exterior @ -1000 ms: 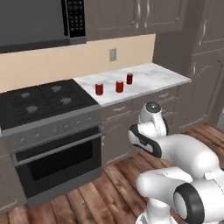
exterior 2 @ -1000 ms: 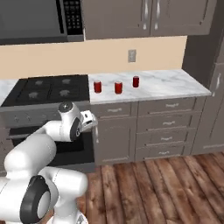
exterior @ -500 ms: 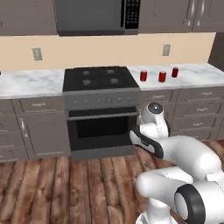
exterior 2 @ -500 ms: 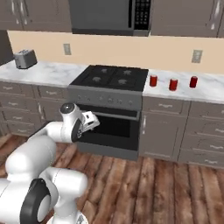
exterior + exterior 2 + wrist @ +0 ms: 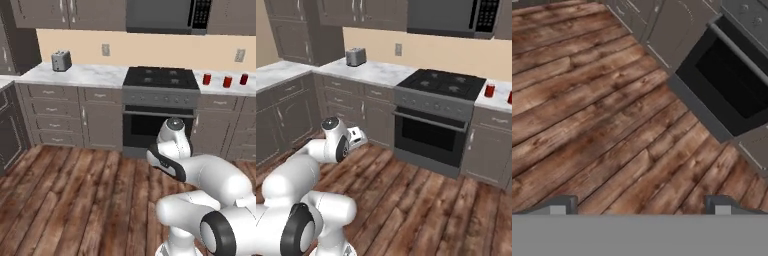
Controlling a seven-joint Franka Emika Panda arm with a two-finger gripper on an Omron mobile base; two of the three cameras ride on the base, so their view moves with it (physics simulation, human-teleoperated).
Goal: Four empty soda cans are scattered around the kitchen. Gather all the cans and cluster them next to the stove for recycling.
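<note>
Greyish taupe cabinets and a pale marble desk (image 5: 85, 75) run along the far wall of this kitchen, with plank floor (image 5: 587, 115) spreading under the robot. From where I stand, the arm is tucked in close to its own body and the hand (image 5: 639, 205) points down at bare floorboards, its two tips set wide apart with nothing between them. Three red soda cans (image 5: 207, 79) (image 5: 227, 82) (image 5: 244, 79) already stand in a short row on the desk just beside the stove (image 5: 159, 97), on the side of it away from the toaster (image 5: 61, 60); they sit well above the hand and far off past the oven door, nowhere near reach. I count only those three, so my guess is the step now is hunting for the fourth. To do that well, the base should finish turning and settle before the arm reaches anywhere, and the hand ought to stay folded in and wide while the desk by the toaster and the corner run beyond it get a proper look. One can (image 5: 489, 90) shows at the stove's edge in the right base view, well apart from the hand. No fourth can is visible to me yet.
</note>
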